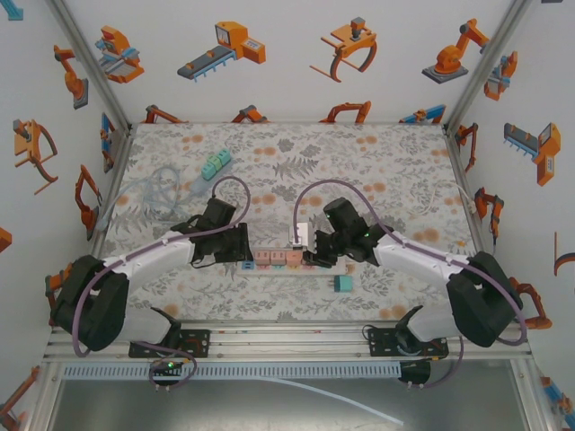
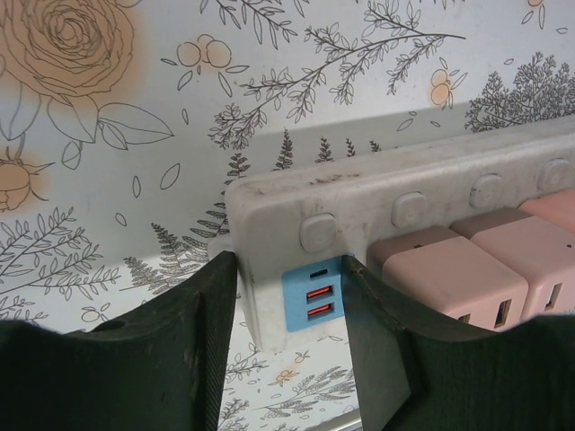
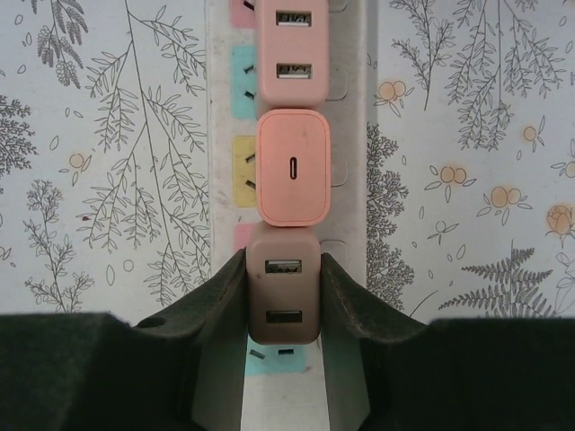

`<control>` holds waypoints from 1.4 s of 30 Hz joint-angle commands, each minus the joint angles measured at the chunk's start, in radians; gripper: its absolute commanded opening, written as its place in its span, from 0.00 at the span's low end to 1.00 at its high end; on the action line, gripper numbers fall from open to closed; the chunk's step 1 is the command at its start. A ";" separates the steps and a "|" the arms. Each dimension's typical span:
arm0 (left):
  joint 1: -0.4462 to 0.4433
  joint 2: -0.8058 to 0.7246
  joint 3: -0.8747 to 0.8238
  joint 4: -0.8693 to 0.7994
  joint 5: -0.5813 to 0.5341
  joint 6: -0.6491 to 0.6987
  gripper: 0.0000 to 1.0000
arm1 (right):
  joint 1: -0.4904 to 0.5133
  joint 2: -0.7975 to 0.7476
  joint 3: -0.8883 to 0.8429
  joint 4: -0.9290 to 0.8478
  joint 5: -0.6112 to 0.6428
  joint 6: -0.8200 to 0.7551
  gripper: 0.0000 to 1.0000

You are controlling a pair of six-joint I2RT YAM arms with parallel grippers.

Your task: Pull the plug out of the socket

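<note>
top external: the socket strip (image 1: 274,259) lies mid-desk (image 1: 404,171), with the left tool (image 1: 243,255) at its 9 o'clock end and the right tool (image 1: 313,256) at 3 o'clock. a loose teal plug (image 1: 342,284) sits at 5 o'clock, teal blocks (image 1: 216,164) and a clear cable tangle (image 1: 154,190) at 11 o'clock.

left wrist: the left tool (image 2: 287,262) pinches the strip's end around a blue usb panel (image 2: 312,301); pink plugs (image 2: 449,274) crowd in at 3 o'clock.

right wrist: the right tool (image 3: 282,260) pinches the nearest pink plug (image 3: 283,310), seated on the strip. a second pink plug (image 3: 293,171) touches it at 12 o'clock.
</note>
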 commanded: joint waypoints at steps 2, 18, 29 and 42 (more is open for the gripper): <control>-0.001 -0.002 -0.028 -0.121 -0.108 0.024 0.48 | 0.005 -0.063 0.052 0.008 -0.026 -0.012 0.16; -0.010 -0.254 0.021 -0.142 -0.045 0.035 0.52 | 0.005 -0.289 0.022 0.111 0.093 0.480 0.16; -0.021 -0.410 0.118 -0.149 0.182 0.159 0.65 | 0.005 -0.482 -0.028 0.137 0.317 1.238 0.09; -0.107 -0.430 0.219 -0.150 0.355 0.343 0.78 | 0.149 -0.681 -0.379 0.157 0.655 1.795 0.05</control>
